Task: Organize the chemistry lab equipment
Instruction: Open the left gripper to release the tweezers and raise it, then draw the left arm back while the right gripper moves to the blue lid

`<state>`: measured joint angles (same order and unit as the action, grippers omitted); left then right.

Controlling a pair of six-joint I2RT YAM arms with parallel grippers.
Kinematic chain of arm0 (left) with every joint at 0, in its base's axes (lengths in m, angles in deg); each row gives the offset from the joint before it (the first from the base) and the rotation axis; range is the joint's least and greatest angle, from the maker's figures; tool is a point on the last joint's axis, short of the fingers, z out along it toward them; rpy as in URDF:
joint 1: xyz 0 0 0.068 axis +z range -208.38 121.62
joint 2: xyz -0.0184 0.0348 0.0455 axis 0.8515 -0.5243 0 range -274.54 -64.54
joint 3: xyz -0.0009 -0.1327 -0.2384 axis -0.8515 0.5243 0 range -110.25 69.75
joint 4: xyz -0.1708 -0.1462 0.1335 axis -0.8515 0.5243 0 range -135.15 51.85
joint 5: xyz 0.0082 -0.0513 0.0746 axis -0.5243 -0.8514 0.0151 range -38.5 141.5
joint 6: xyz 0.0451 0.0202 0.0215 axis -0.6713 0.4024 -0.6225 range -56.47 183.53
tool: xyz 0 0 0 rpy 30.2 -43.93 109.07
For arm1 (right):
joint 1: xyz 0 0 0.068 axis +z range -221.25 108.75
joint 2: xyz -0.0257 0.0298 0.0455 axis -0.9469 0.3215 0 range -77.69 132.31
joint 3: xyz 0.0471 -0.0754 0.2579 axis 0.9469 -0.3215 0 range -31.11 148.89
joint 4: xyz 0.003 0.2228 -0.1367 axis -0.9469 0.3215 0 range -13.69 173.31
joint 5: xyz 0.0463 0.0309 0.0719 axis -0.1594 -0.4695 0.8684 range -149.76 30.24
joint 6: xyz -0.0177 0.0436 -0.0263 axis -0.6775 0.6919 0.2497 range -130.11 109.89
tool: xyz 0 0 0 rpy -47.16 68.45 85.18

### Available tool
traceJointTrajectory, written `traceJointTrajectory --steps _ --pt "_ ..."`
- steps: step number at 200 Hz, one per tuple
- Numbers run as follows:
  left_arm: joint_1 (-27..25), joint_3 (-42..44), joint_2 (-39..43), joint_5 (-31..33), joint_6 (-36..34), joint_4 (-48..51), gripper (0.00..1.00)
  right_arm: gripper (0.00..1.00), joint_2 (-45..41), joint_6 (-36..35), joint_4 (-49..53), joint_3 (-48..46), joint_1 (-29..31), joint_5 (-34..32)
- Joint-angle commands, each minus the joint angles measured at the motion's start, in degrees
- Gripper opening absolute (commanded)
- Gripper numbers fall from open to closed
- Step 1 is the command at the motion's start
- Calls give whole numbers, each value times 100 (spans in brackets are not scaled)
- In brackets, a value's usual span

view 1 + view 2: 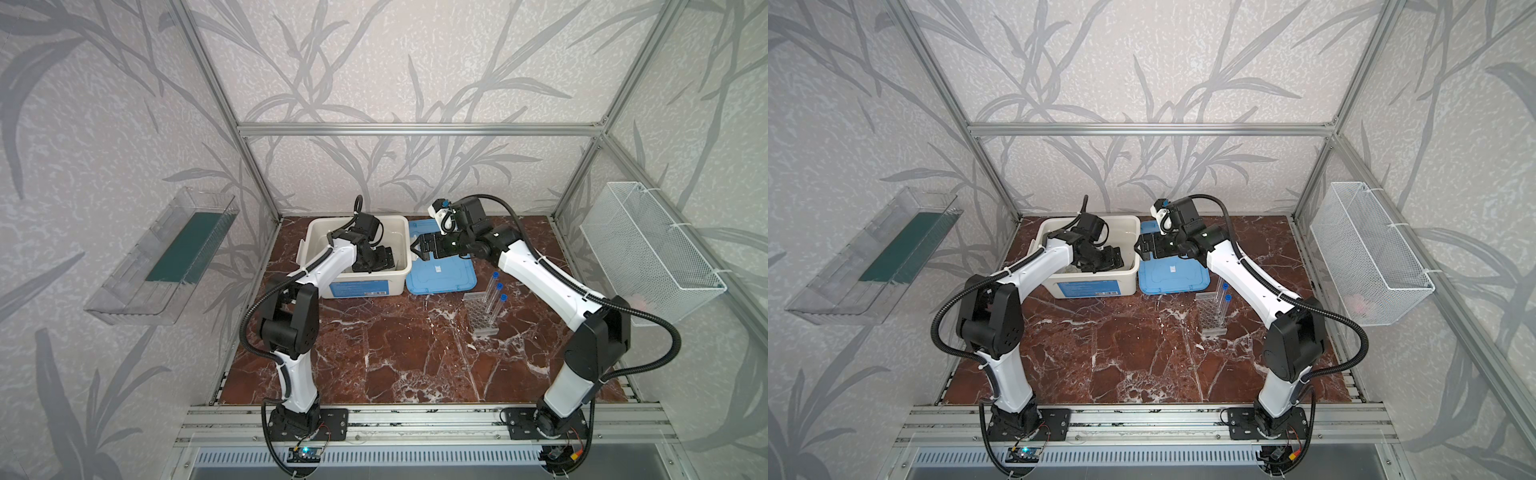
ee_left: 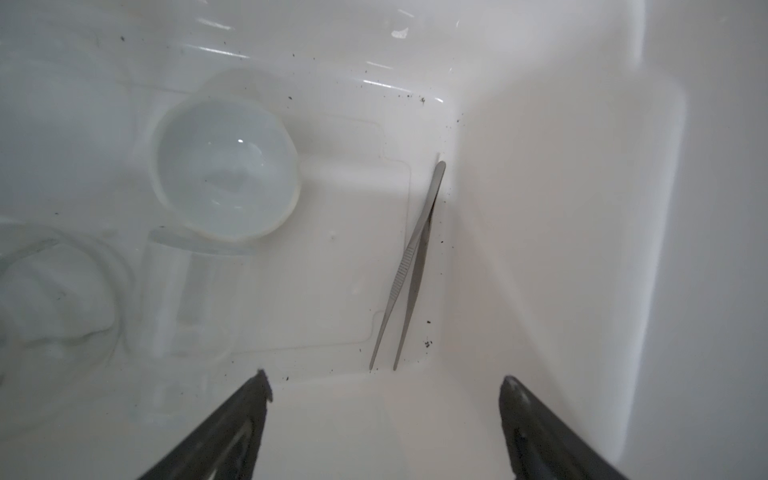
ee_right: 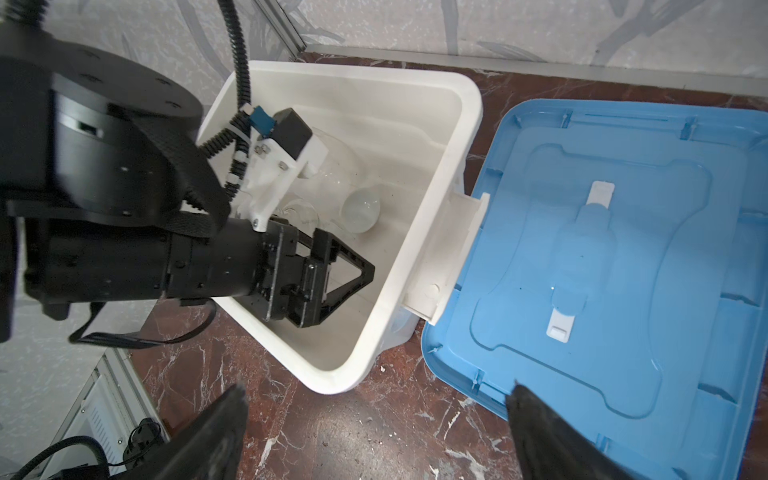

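Left gripper (image 2: 384, 378) released inside the big white plastic tub (image 1: 399, 286); right gripper (image 3: 376, 388) hangs spread beside it.

Down in the tub, the left gripper's jaws stand wide apart with nothing between them. Just past its fingertips the thin metal tweezers (image 2: 405, 266) lie flat on the tub floor, close along one side wall. Also on the tub floor are the round white dish (image 2: 226, 178), the small clear beaker (image 2: 187, 291) on its side (blurred, so its outline is faint) and the round clear glass vessel (image 3: 340, 162). The right gripper is empty, jaws wide, just outside the tub's right rim above the flat blue plastic lid (image 1: 440, 278). The lid lies on the red-brown marble worktop (image 1: 395, 353), touching the tub's right side. To the front right of the tub, the clear multi-hole rack (image 1: 482, 320) holds three long blue-capped clear tubes (image 1: 496, 301), leaning.
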<state>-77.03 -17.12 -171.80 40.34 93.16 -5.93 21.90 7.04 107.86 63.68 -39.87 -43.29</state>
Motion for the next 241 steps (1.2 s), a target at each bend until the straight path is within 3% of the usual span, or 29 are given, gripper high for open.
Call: traceJointTrajectory --steps 1,43,73,110,181,216,241 --pt "-15 -173 288 198 -50 348 89 96 -142 -182 250 218 -187 -70" --pt "11 -583 514 487 -139 583 99 98 -150 -290 404 307 -638 -215" --pt "12 -987 898 513 -244 823 99 99 42 -437 707 429 -923 -477" --pt "-54 -1206 1584 -360 -382 1153 99 99 487 -729 1063 689 -1350 -556" --pt "-279 300 3054 -1423 -56 617 99 90 1486 -1196 1567 917 -1787 -961" --pt "-884 1725 3414 -1864 568 -870 99 70 2204 -1399 2052 1398 -1905 -995" --pt "-1213 1926 3380 -1658 511 -811 99 60 2486 -1497 2078 1469 -1933 -1008"
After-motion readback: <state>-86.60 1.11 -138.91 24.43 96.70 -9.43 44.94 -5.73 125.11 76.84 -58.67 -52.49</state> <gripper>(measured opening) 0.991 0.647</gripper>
